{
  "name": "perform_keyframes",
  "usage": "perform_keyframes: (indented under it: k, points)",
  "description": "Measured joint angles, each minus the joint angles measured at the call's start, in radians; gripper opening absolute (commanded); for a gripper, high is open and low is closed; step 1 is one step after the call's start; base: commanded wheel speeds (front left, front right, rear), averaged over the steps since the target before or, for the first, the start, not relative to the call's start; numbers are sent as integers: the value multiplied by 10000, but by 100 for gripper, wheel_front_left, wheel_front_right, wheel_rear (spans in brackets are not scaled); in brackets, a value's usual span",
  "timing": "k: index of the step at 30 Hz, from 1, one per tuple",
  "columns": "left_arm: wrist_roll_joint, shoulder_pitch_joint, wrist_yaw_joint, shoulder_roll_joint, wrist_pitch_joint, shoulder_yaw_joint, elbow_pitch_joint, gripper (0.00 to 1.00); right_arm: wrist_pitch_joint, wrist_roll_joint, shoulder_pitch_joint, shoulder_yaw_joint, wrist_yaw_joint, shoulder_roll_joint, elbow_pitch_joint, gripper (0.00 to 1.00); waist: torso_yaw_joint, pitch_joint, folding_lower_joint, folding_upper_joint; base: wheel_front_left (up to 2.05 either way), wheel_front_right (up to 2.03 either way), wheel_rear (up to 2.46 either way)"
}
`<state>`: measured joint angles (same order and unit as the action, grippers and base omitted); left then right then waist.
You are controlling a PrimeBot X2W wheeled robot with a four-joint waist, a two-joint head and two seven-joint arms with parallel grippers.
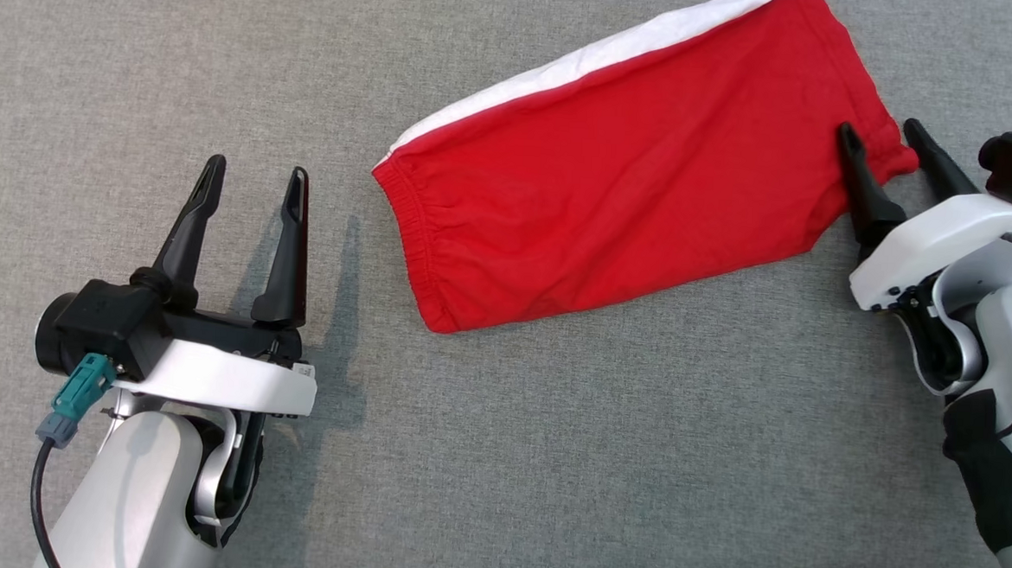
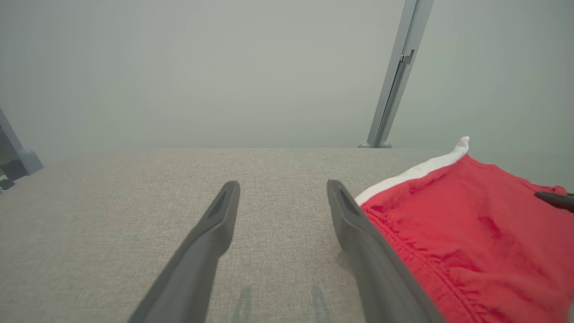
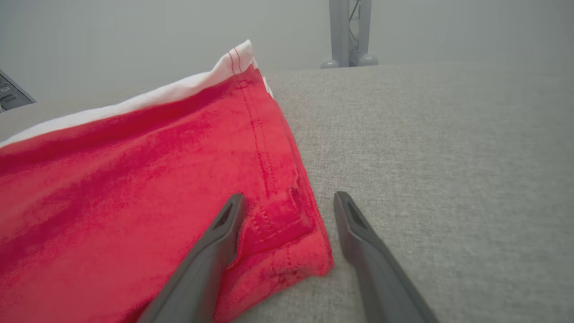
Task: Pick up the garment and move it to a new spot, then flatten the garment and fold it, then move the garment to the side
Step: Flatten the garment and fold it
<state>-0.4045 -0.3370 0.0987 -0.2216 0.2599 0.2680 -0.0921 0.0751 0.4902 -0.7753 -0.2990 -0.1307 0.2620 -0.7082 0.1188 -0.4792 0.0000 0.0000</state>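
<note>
- We are looking down at the garment [image 1: 633,178], red shorts with a white stripe [image 1: 587,59], lying flat on the grey table [image 1: 549,451] toward 1 o'clock in the head view.
- Its long axis is running from 8 o'clock, where the gathered waistband [image 1: 414,227] is, up to 2 o'clock, and the stripe is lying along the 12 o'clock edge.
- Our left arm is reaching in from 7 o'clock, wrist level, and the left gripper [image 1: 257,167] is pointing to 12 o'clock.
- Its claw is standing wide open and holding nothing. It is hanging over bare table just beside the waistband, which is lying at its 3 o'clock.
- Our right arm is coming in from 4 o'clock, forearm angled up the view, and the right gripper [image 1: 878,126] is pointing to 11 o'clock.
- Its claw is also gaping fully and gripping nothing. It is straddling the garment's hem corner [image 3: 287,251].
- One finger [image 3: 210,255] is lying over the red cloth and the other [image 3: 372,255] is over bare table just past the hem.
- We cannot tell whether the fingers are pressing on the cloth.
</note>
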Motion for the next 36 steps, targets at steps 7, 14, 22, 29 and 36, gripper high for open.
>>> perform_keyframes:
  k: [7, 14, 22, 29, 36]
  points:
    - [96, 24, -94, 67, 0, -209, -10, 100, 111, 932, 266, -543, 0, -288, 345, 0, -220, 92, 0, 0, 0, 0, 0]
    - [203, 249, -109, -27, 0, -339, -15, 100, 1179, 1432, 1622, -581, 0, -301, 1499, 0, -576, 389, 0, 0, 0, 0, 0]
    - [186, 594, -94, -167, -46, -357, -52, 100, 1662, 1592, 4205, 431, 0, -686, 2890, 0, -889, 1004, 0, 0, 0, 0, 0]
    - [155, 898, -35, -305, -236, -339, 142, 100, 1762, 1154, 5566, 1636, 0, -1283, 3754, 0, -1102, 1399, 0, 0, 0, 0, 0]
    - [100, 901, -15, -336, -359, -257, 316, 100, 1570, 871, 5604, 2123, 0, -1478, 3716, 0, -1137, 1442, 0, 0, 0, 0, 0]
